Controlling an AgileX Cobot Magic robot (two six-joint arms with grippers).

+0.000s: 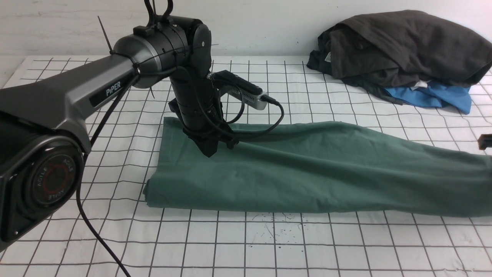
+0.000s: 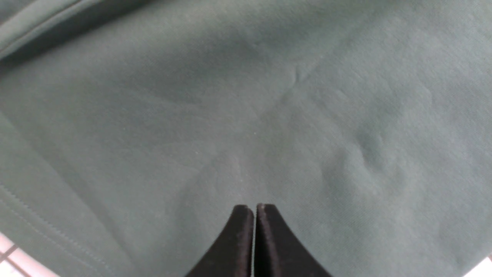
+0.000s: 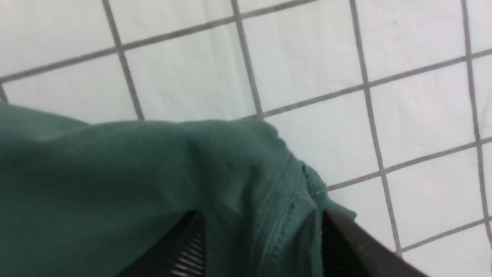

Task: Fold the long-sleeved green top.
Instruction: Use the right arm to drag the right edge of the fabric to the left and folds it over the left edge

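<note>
As the PIPER-lettered arm (image 1: 77,92) holds left pincer (image 1: 209,153) closed over green long-sleeved top (image 1: 307,169), right pincer (image 3: 263,215) gapes.

Dark grey garments (image 1: 403,42) heaped over a blue garment (image 1: 434,98) on gridded table (image 1: 269,246).

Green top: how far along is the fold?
Done: the green top lies folded into one long band on the grid table. In hand: left gripper, shut, rests near its left end; right gripper, jaws apart, straddles the ribbed edge. Left: folding the band crosswise.
</note>
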